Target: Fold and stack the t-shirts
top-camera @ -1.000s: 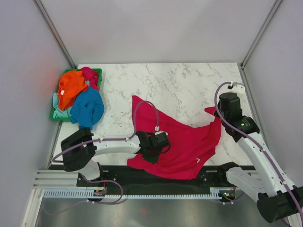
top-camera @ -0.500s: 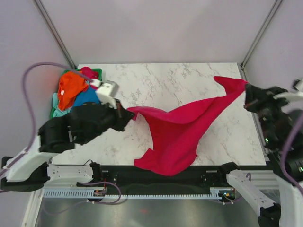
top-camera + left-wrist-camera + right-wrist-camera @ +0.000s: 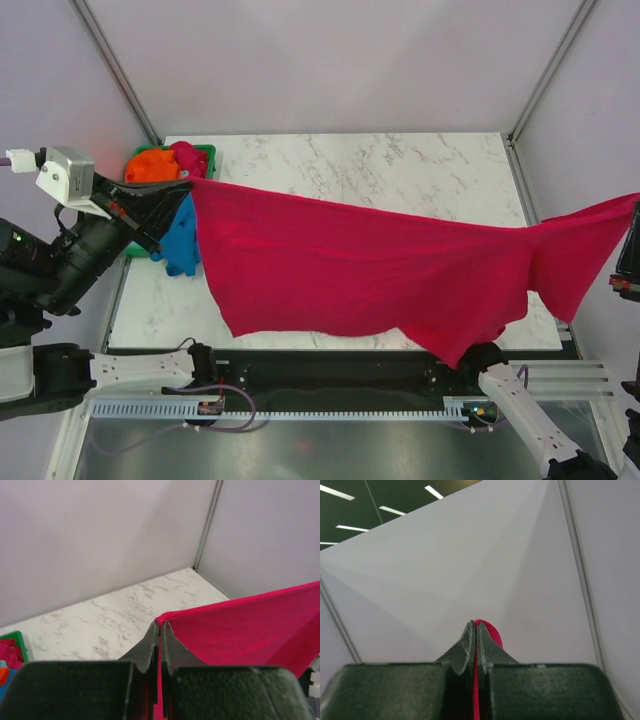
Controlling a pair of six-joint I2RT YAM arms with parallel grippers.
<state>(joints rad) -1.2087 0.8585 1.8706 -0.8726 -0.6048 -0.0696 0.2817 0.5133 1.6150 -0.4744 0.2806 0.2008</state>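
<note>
- The red t-shirt (image 3: 360,270) is up in the air, pulled out wide like a flag over the marble table (image 3: 380,165).
- Its top edge runs from the left side, near the basket, down to the far right, past the table's edge. The rest of the cloth hangs down loose.
- The left gripper (image 3: 186,184) is pinched tight on the shirt's left corner. In the left wrist view, the two fingers (image 3: 150,642) are pressed together with the red cloth between them.
- The right gripper (image 3: 475,626) is also closed on the shirt. A thin strip of red shows between its fingers, and a small red bump sticks out above the tips.
- The left arm (image 3: 60,260) is lifted high on the left, with its wrist pointing right toward the shirt.
- The right arm (image 3: 630,265) is lifted high too, at the right edge of the top view, mostly out of sight. Its wrist points at the white wall (image 3: 470,555).
- The orange t-shirt (image 3: 155,165) sits in the green basket (image 3: 207,150) at the table's far left corner.
- The blue t-shirt (image 3: 180,240) spills out of the basket, just beside the red shirt's left edge.
</note>
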